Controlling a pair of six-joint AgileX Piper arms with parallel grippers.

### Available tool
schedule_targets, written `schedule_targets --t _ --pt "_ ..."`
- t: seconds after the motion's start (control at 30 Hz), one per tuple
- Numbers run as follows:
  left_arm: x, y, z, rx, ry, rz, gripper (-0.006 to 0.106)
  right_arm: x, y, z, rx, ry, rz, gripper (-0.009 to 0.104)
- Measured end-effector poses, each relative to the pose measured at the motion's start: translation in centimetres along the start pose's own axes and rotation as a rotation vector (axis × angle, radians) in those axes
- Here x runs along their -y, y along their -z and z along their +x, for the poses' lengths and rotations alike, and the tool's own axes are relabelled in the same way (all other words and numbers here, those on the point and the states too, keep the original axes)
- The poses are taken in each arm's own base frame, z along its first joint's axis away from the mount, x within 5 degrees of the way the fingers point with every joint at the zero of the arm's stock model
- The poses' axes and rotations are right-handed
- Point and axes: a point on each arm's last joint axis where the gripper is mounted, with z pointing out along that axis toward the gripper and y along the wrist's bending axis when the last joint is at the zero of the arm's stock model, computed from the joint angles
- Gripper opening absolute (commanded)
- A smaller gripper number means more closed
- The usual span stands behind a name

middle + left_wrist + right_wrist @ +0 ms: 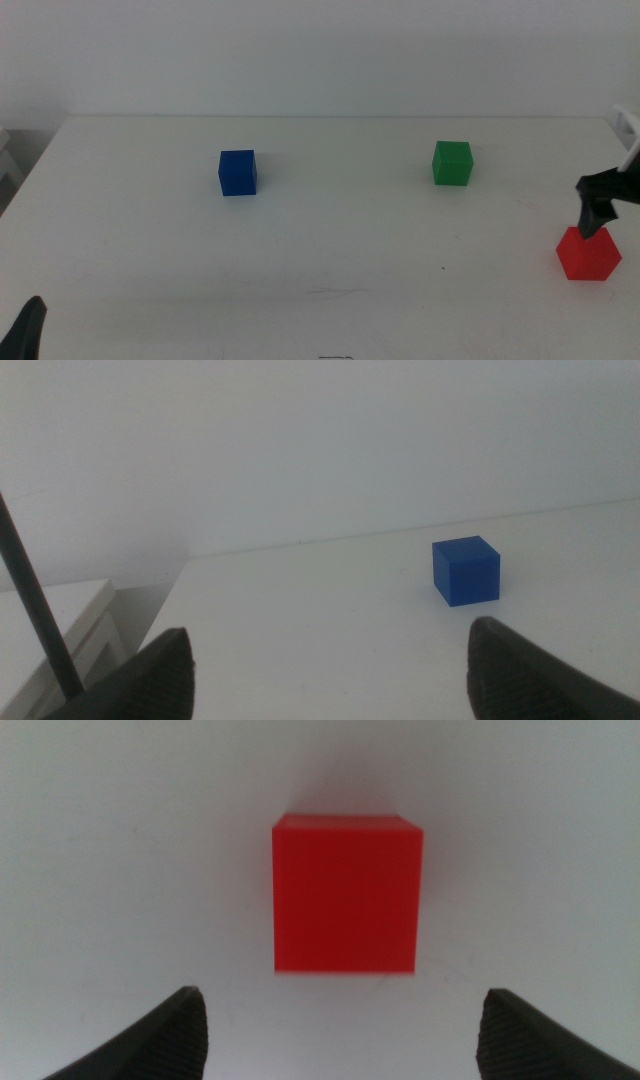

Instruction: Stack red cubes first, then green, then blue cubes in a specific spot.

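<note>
Middle view first: the right gripper (597,222) comes in from the right edge of the table (330,260) and hangs right above the red cube (588,254). Its dark fingertips (590,217) sit just over the cube's top face, and from this angle I can't tell whether they touch it. The green cube (452,163) sits well off from those fingers, farther back on the table and toward the middle. The blue cube (237,172) is farther still, over on the left arm's half. All three cubes rest flat on the white top, each alone. The left gripper (25,335) only pokes in as a dark tip at the bottom corner, well apart from every cube.

Left wrist view: the left gripper (335,670) has its jaws spread wide, one dark finger (160,670) at each side with bare table between them. The blue cube (466,570) stands well ahead of the fingertips, a bit over toward one finger, touching neither.

Right wrist view: the right gripper (345,1035) is wide open too, clearly wider than the cube. The red cube (346,892) lies just ahead of the fingers (150,1040), roughly centred on the gap between them, sitting square to them and touching neither.
</note>
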Motion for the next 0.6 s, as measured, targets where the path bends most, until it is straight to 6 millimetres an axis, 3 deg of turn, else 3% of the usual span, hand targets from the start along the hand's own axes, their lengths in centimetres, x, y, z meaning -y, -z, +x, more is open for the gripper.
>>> schedule_targets --t 0.23,0.6 --pt "0.0 0.0 0.0 0.000 0.000 0.000 0.093 0.1 -2.9 -1.2 -0.014 0.005 0.006 0.087" --pt "0.0 0.0 0.0 0.000 0.000 0.000 0.093 0.1 -4.7 -2.0 -0.006 0.007 0.008 0.087"
